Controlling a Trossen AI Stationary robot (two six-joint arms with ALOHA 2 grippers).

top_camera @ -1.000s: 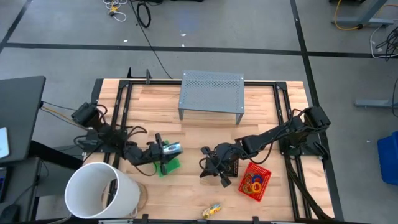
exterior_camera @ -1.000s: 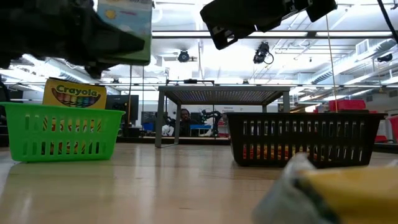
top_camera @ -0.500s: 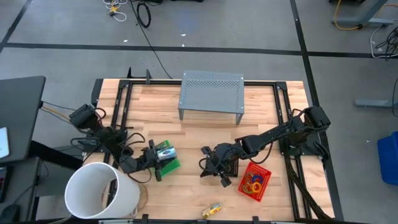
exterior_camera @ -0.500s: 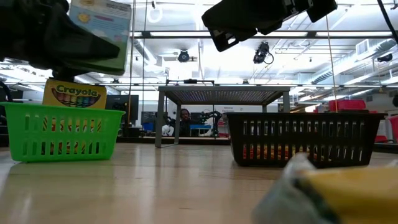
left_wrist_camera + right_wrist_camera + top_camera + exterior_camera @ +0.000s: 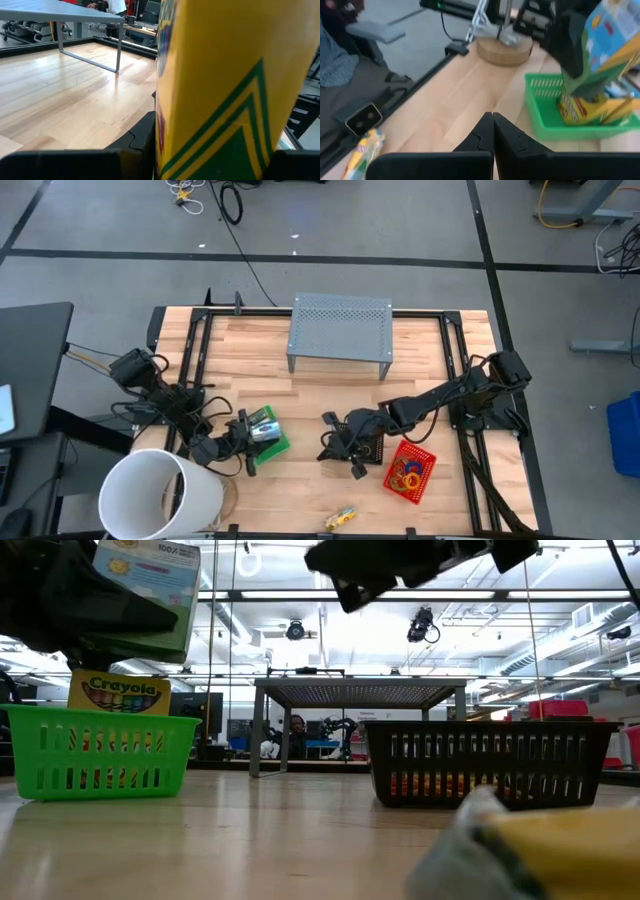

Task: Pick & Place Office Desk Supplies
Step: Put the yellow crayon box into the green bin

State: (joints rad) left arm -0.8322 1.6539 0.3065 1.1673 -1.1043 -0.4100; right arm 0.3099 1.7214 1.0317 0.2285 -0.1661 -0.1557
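- I note the left gripper (image 5: 250, 442) clamped on a crayon box (image 5: 145, 590), held in the air above the green tray (image 5: 97, 751); in the left wrist view the box's yellow-green face fills the frame between the fingers.
- A second crayon box (image 5: 119, 693) stands upright inside the green tray, so I judge the held box is kept high to clear the tray wall and its neighbour.
- The left arm reaches from the table's left edge, forearm low, wrist angled towards the tray, beside the white bucket (image 5: 160, 495).
- The right gripper (image 5: 345, 455) has its fingers together and holds nothing; it waits at mid-table by the black tray (image 5: 488, 762).
- The red tray (image 5: 409, 472) holds coloured rings (image 5: 405, 477); a yellow packet lies apart near the front edge.
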